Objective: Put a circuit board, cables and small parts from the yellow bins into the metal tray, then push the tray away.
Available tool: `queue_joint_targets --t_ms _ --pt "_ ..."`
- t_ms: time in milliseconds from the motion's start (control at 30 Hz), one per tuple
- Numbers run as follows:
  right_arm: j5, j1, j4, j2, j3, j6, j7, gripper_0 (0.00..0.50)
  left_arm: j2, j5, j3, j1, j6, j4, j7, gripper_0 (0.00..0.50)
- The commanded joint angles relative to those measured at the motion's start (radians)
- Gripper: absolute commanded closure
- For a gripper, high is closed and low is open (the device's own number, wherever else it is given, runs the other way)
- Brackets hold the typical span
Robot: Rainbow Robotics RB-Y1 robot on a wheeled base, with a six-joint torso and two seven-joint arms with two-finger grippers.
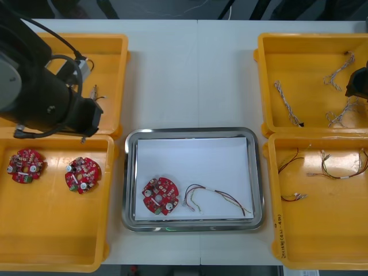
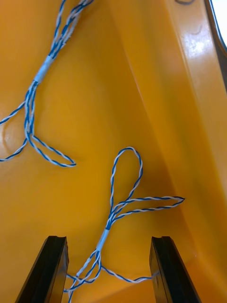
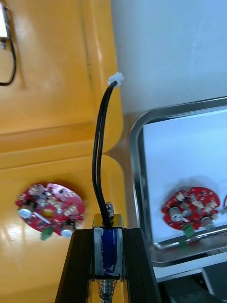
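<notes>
- Left gripper (image 3: pixel 108 235): fingers clamped on a blue-bodied small metal part (image 3: pixel 108 251); its black cable (image 3: pixel 100 156) stands up past the fingertips.
- Right gripper (image 2: pixel 109 244): fingers wide apart, a twisted blue and white cable (image 2: pixel 120 199) lying between them on the bin floor.
- Metal tray (image 1: pixel 130 172), lower centre of front view: white inside, holding one circuit board (image 1: pixel 160 196) and a red and yellow cable (image 1: pixel 215 195).
- Lower-right yellow bin (image 1: pixel 275 190): writing (image 1: pixel 280 233) on its rim, too small to read.

A light table (image 1: pixel 190 75) with a seam (image 1: pixel 197 69) running down its middle, dark floor (image 1: pixel 161 7) beyond its far edge.
</notes>
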Motion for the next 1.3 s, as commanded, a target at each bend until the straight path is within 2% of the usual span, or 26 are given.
queue_joint_targets --t_ms 33,400,867,1300 --pt "0.005 -0.052 0.044 -0.04 -0.047 -0.043 -0.021 0.0 -0.053 -0.034 -0.095 -0.082 -0.011 -0.036 0.081 0.5" --pt "-0.032 -0.064 0.097 -0.04 -0.004 -0.054 -0.19 0.0 -0.082 -0.126 -0.313 -0.118 -0.124 -0.016 0.138 0.5" --pt "-0.074 -0.063 0.219 -0.04 0.009 -0.08 -0.23 0.0 -0.105 -0.255 -0.52 -0.136 -0.29 0.087 0.184 0.5" --pt "-0.07 -0.043 0.222 -0.036 0.053 -0.111 -0.253 0.0 -0.099 -0.298 -0.61 -0.136 -0.406 0.189 0.187 0.5"
